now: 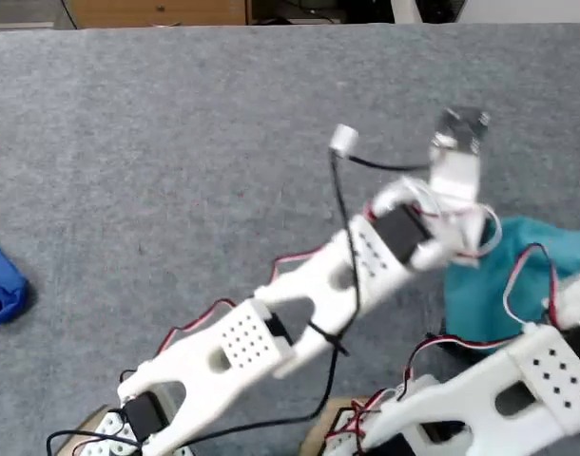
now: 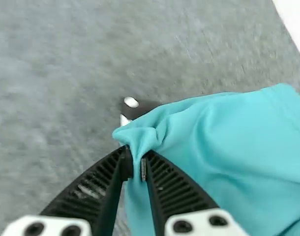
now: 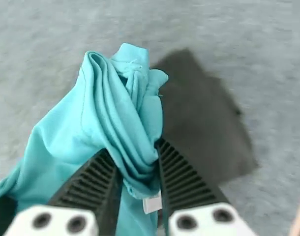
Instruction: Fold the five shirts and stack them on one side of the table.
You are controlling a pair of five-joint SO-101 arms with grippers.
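**Teal shirt held at two points, slack between**

We find the teal shirt [image 1: 494,294] at the right edge of the high view, bunched rather than spread, over the grey tabletop [image 1: 176,123]. Both sets of jaws grip it. The left jaws are closed on a small gathered corner, and the body of the shirt runs away from them in one broad, smooth sheet. The right jaws are clamped on a thicker twist of several folds, with a white label [image 3: 151,202] hanging between them. The shirt therefore lies between the two grips, and we judge that its long axis runs from one to the other. The coming move turns on opening the left jaws to release their corner. Neither arm is nearer, since both hold it.

The fabric looks like a thin, soft, matte knit that drapes in rounded folds, so we expect it to sag. The tabletop is felt-like and may drag at the cloth. A dark patch [image 3: 204,113] lies beside the shirt; we cannot tell whether it is shadow or cloth. A blue shirt [image 1: 3,290] sits crumpled at the left edge, well apart.
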